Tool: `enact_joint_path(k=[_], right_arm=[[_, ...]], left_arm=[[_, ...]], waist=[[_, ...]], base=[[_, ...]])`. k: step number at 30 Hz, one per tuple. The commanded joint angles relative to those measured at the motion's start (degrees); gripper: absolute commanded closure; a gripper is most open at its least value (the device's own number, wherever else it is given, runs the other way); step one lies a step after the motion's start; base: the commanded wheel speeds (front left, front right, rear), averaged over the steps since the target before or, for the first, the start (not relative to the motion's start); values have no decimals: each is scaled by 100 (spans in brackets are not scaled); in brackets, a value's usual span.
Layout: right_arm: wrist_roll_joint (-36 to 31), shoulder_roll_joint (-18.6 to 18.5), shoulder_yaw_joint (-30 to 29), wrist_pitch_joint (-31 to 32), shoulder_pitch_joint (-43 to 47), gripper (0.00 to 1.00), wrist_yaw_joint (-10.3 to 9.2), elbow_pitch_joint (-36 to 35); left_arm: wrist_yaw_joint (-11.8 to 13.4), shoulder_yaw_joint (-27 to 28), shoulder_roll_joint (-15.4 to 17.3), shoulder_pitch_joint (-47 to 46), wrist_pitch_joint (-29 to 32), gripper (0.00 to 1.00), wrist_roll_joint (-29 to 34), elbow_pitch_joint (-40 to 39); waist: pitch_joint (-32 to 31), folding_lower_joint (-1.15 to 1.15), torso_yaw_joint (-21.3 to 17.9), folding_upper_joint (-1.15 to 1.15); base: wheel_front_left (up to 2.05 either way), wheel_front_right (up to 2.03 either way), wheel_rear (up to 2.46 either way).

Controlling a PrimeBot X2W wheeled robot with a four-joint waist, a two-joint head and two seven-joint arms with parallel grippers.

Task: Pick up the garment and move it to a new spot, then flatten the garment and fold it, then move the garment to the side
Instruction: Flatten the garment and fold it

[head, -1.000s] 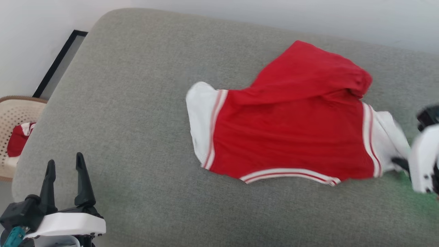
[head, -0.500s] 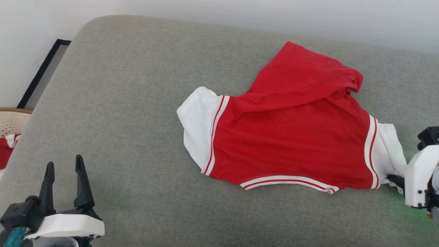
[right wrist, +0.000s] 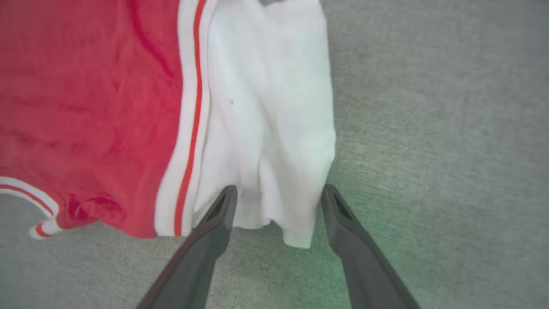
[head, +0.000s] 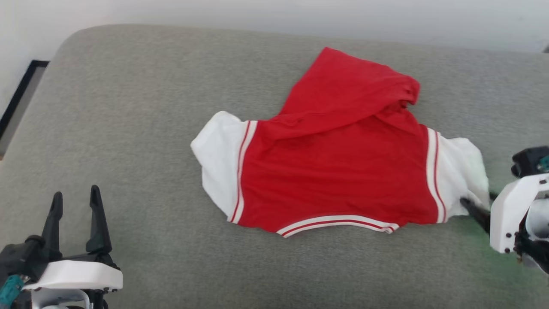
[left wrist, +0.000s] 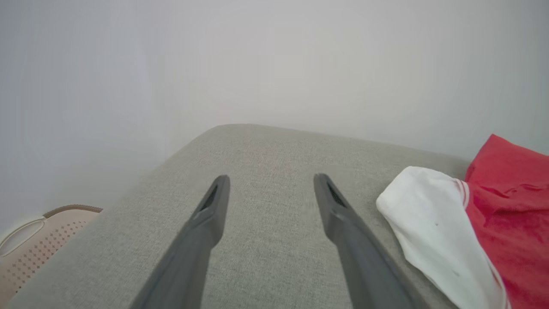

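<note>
The garment [head: 339,171] lies spread on the grey cushion [head: 128,128], red body up, with a white cuff at each end and a striped hem band along its near edge. A red flap is folded over at its far side. My right gripper [head: 472,205] is at the garment's right white cuff [right wrist: 274,107]. In the right wrist view this gripper [right wrist: 278,191] is open, its two fingers straddling the cuff's end. My left gripper [head: 73,199] rests open at the lower left, apart from the garment. The left wrist view has its fingers [left wrist: 271,178] over bare cushion, with the left white cuff [left wrist: 429,219] to their right.
A pale wall [head: 257,13] runs behind the cushion. A dark-framed panel [head: 17,94] stands at the far left edge. A beige perforated basket [left wrist: 30,244] sits beyond the cushion's left end. Bare cushion stretches to the left of and in front of the garment.
The head camera has turned, so the whole picture slid left and the basket left the head view. My right gripper has opened and let go of the white cuff. The left gripper is still open but has moved sideways.
</note>
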Motion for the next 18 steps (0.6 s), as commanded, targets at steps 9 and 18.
enact_joint_path(k=[9,18], right_arm=[[-401,400,-470,-549,429,0,-17,-1260],[-1030,1042,-775,-2085,742,0,-17,-1937]], left_arm=[[-21,-332,486,-171,77,0,-292,29],[-22,-1076,1160,-414,915,0,-785,135]], waist=[[-33,0,-531,0],[-4,0,-1121,0]], base=[[0,0,0],[0,0,0]])
